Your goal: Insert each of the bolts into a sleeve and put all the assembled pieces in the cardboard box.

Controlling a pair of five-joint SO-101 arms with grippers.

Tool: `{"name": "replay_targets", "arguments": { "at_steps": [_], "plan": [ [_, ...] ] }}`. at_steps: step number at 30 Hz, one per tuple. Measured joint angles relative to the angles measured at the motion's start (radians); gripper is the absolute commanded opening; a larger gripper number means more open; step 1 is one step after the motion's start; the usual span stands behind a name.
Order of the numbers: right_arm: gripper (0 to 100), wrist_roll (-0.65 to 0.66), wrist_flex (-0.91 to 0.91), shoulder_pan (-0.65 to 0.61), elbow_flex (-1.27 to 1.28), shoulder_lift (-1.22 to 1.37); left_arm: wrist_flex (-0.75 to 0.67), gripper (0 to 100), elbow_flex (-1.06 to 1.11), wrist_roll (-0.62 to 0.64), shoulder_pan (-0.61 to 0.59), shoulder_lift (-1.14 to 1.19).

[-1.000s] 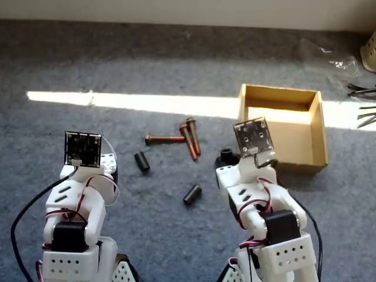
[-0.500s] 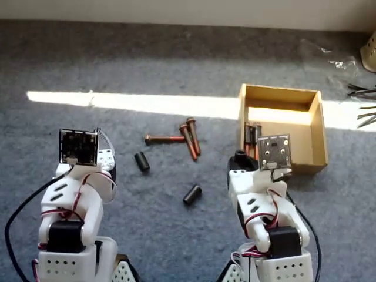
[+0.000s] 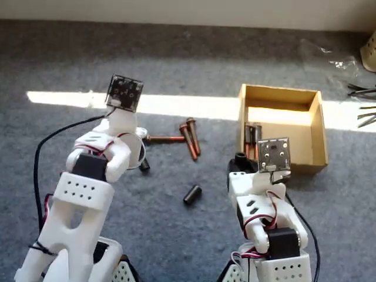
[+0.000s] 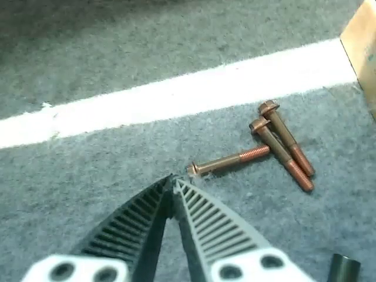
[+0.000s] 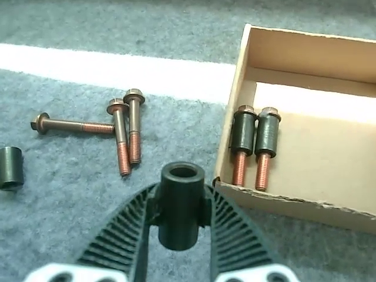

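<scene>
1. Just ahead of my left fingers (image 4: 174, 181), which are pressed together with nothing between them, lies the lone bolt (image 4: 229, 160). Its head is almost at my tips but untouched.
2. A second ago this arm sat folded back near its base. It has since swung forward over the carpet (image 3: 176, 235), so the bolt is now within reach.
3. Beyond that bolt, farther from my left tips, the pair of bolts (image 4: 282, 155) lies side by side.
4. Between my right fingers (image 5: 182, 197) a sleeve (image 5: 183, 217) stands upright, clamped, with its bore open upward. This arm has hardly shifted in the last half second, and I judge it is waiting.
5. Ahead of my right fingers, off to one side, is the cardboard box (image 5: 294, 38). Two assembled pieces (image 5: 244, 132) lie together inside, near the wall closest to my right fingers.
6. One loose sleeve (image 5: 10, 167) rests well off to the other side, and another loose sleeve (image 3: 192, 194) sits back beside the arm.
7. Three bolts remain. My left fingers must likely part first, take the lone bolt, and carry it to the held sleeve.
</scene>
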Motion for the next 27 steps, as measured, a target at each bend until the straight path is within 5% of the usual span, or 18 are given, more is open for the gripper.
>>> {"name": "replay_targets", "arguments": {
  "at_steps": [9,19,27],
  "plan": [
    [0.4,0.000,-0.008,0.000,0.000,0.000,0.000,1,-0.180,-0.245,0.086,0.304],
    [0.4,0.000,-0.009,0.000,0.041,0.000,0.000,1,-0.264,-0.804,0.086,0.592],
    [0.4,0.000,-0.009,-0.002,0.051,-0.002,0.000,4,-0.381,-0.862,0.086,0.760]
  ]
}}
